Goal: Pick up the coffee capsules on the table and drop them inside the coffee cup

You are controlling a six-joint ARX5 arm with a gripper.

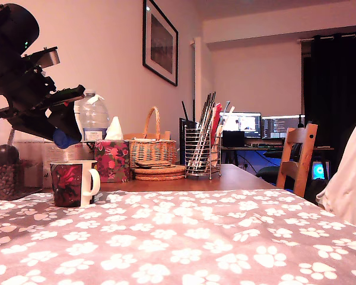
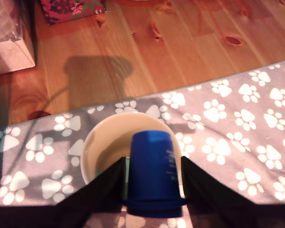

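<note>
Capsule, blue (image 2: 151, 171): 1 unit, pinched between the 2 black jaws of the end effector (image 2: 152, 190), flanged rim seated at the jaw roots and tapered body pointing away from the wrist. In the exterior view the same blue capsule (image 1: 62, 139) shows as a rounded tip under the end effector (image 1: 64, 132), held clear above the coffee cup (image 1: 75, 183) with an air gap between them.

Alignment: the wrist view looks down the capsule into the white interior of the coffee cup (image 2: 104, 142); the capsule overlaps the opening, which suggests the hold is set up for a straight drop. Judged stage: positioned over the cup, release not yet made. No cream capsule is visible in either view; whether 1 lies inside the cup cannot be told.

Surroundings: the cup stands on the paw-print cloth (image 2: 237, 128) near the far edge of the cloth, at the exterior view's left, handle toward that view's right. Bare wooden worktop (image 2: 180, 47) lies beyond. A floral tissue box (image 1: 111, 160) sits just behind the cup, apart from it.

Risk: a drop slightly off centre could strike the rim.
</note>
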